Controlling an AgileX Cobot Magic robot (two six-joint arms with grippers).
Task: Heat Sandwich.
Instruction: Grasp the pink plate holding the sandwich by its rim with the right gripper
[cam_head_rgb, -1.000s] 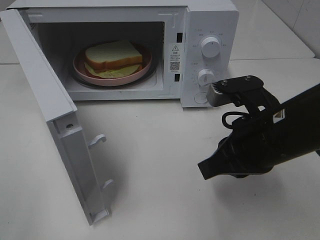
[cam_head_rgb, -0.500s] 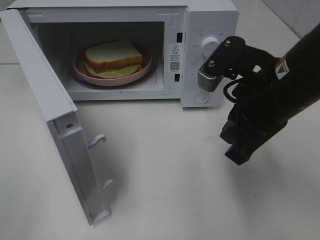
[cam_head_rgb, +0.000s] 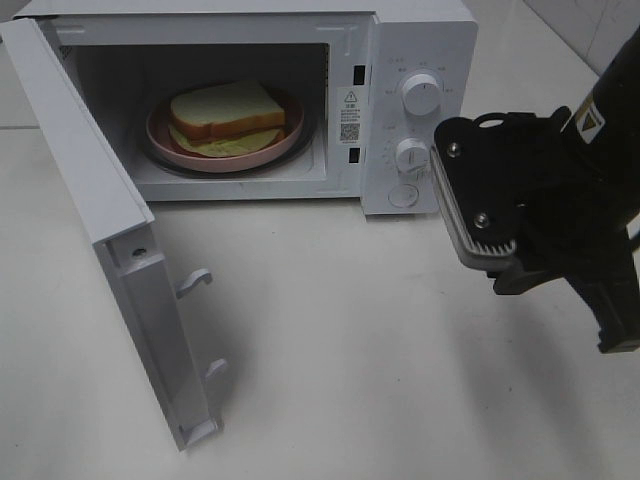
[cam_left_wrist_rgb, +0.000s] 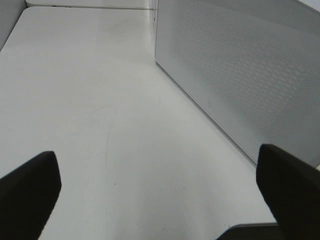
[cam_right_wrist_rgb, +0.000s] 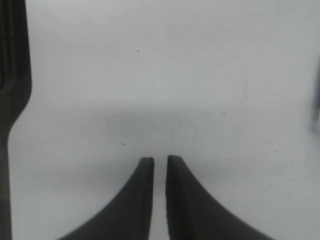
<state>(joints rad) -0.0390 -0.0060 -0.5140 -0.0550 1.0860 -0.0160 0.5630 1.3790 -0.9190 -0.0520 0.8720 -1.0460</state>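
Exterior high: sandwich (cam_head_rgb: 226, 108) inside open microwave (cam_head_rgb: 445, 50)

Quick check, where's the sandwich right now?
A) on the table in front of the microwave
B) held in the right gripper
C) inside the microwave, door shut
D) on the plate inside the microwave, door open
D: the sandwich sits on the pink plate inside the microwave, and the door is swung wide open.
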